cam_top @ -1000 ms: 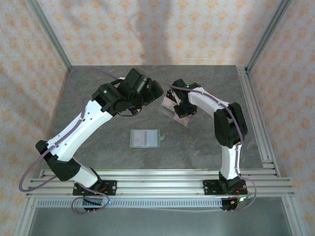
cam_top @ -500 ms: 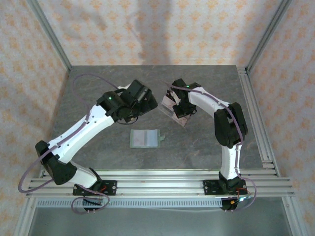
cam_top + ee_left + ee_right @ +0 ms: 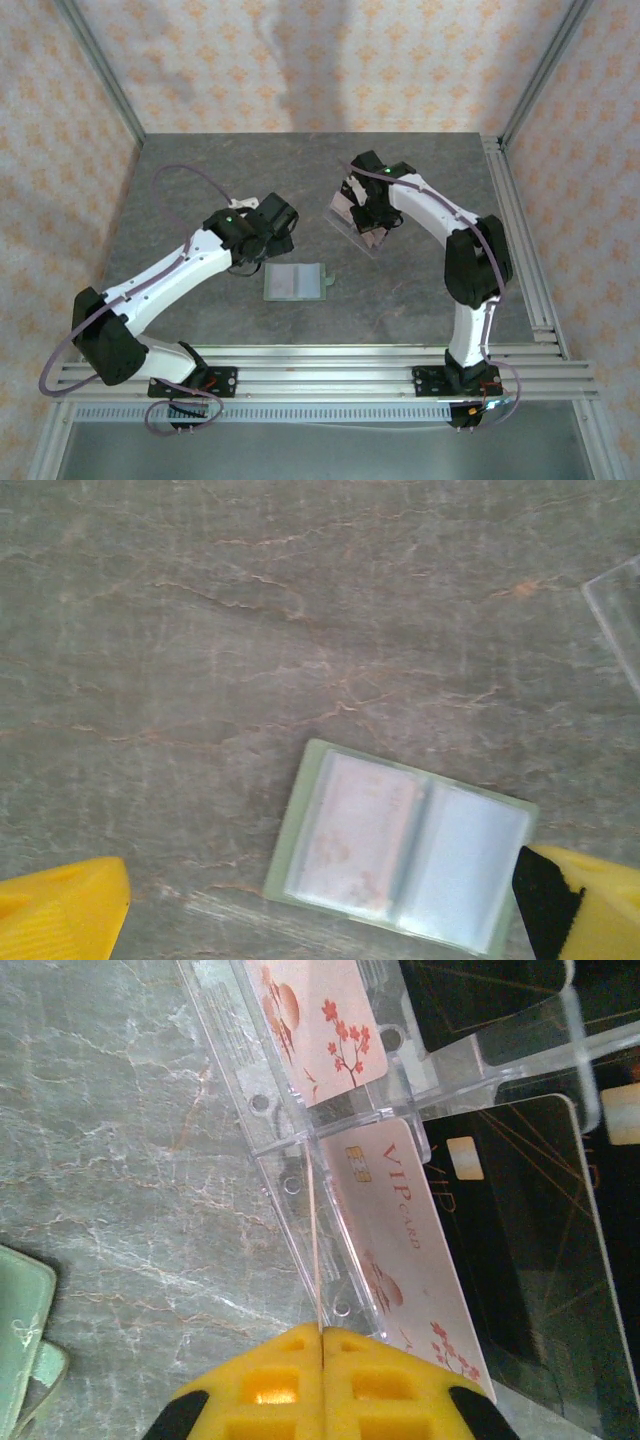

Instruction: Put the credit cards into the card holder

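High overhead, two close wrist views (card holder (image 3: 295, 282) shared)

Lab test cell, aluminium frame (image 3: 102, 72), patterned backdrop (image 3: 300, 60), marbled table (image 3: 400, 290)

Card holder (image 3: 295, 282) open flat at table (image 3: 200, 170) centre, rack (image 3: 345, 218) behind-right of it, credit cards (image 3: 395, 1220) in rack, one in right gripper (image 3: 322, 1345).
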### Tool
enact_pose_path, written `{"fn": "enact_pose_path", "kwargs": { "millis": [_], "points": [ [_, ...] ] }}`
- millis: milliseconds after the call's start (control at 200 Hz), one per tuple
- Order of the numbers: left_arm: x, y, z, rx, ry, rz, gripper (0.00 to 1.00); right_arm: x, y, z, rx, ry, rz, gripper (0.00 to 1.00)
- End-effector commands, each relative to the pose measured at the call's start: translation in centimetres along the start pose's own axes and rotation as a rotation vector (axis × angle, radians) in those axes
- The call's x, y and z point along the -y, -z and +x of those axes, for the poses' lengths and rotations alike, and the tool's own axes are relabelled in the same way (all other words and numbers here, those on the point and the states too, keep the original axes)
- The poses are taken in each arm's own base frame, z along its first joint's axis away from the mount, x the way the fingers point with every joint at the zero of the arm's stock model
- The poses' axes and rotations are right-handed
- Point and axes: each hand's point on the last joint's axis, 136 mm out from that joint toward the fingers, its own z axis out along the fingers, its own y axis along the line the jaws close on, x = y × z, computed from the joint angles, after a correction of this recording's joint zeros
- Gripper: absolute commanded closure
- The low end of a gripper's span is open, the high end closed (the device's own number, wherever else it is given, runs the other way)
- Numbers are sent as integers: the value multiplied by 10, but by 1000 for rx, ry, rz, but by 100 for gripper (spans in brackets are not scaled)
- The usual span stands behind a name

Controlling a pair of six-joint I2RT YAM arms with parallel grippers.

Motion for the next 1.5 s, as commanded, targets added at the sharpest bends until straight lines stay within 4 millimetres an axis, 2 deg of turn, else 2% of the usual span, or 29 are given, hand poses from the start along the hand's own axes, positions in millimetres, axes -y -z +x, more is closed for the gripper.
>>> {"fn": "enact_pose_path", "kwargs": {
  "millis": [0,465,731,866,1026,1286,1496],
  "points": [
    [-16,-7,-8,60,-45,-68,0,-6,29,-6,60,-29,-27,100],
    [-21,-51,13,-1,-143,-135,0,-47,64,-1,176,-149,-290,100],
    [-26,-71,34,-45,-210,-133,0,-93,73,3,250,-226,-492,100],
    [-27,-79,42,-59,-229,-125,0,-124,65,8,264,-238,-548,100],
    [-22,-91,51,-82,-249,-99,0,-147,50,14,286,-272,-590,100],
    [-27,-106,64,-114,-279,-129,0,-166,23,25,309,-364,-653,100],
    [-41,-115,73,-143,-297,-198,0,-171,9,33,323,-426,-694,100]
  ]
}}
